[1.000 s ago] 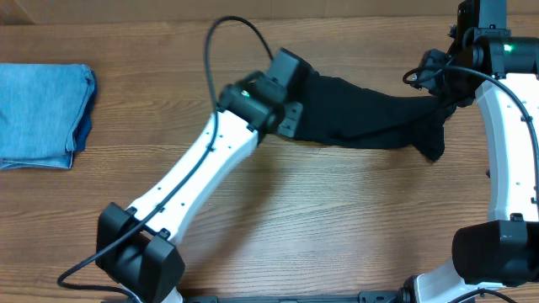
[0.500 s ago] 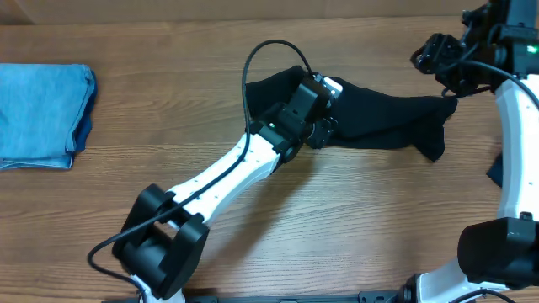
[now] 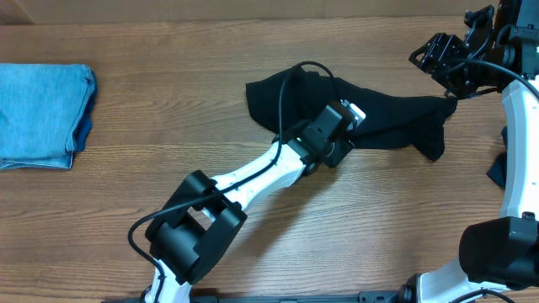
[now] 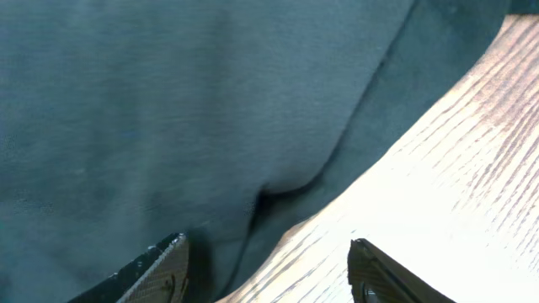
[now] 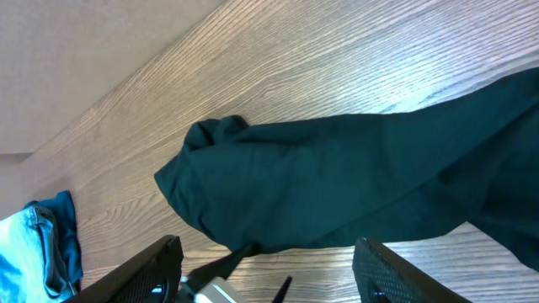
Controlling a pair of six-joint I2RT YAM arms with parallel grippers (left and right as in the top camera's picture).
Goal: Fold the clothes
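Note:
The black T-shirt (image 3: 396, 122) lies bunched in a long strip across the back of the wooden table (image 3: 253, 50). My left gripper (image 3: 350, 118) hangs low over the strip's middle. In the left wrist view its fingers (image 4: 164, 269) stand open astride the shirt's near edge (image 4: 210, 109), gripping nothing. My right gripper (image 3: 434, 63) hovers open above the shirt's right end, apart from it. The right wrist view looks down on most of the shirt (image 5: 337, 185) between its spread fingers (image 5: 143, 269).
A folded light blue denim garment (image 3: 42, 114) lies at the table's left edge, also in the right wrist view (image 5: 38, 252). A dark blue piece of cloth (image 3: 497, 174) shows at the right edge by the right arm. The left arm's cable (image 3: 290, 84) loops over the shirt.
My left gripper has travelled right from the shirt's left end to its middle, leaving that end flat on the table. My right gripper has stayed above the shirt's right end.

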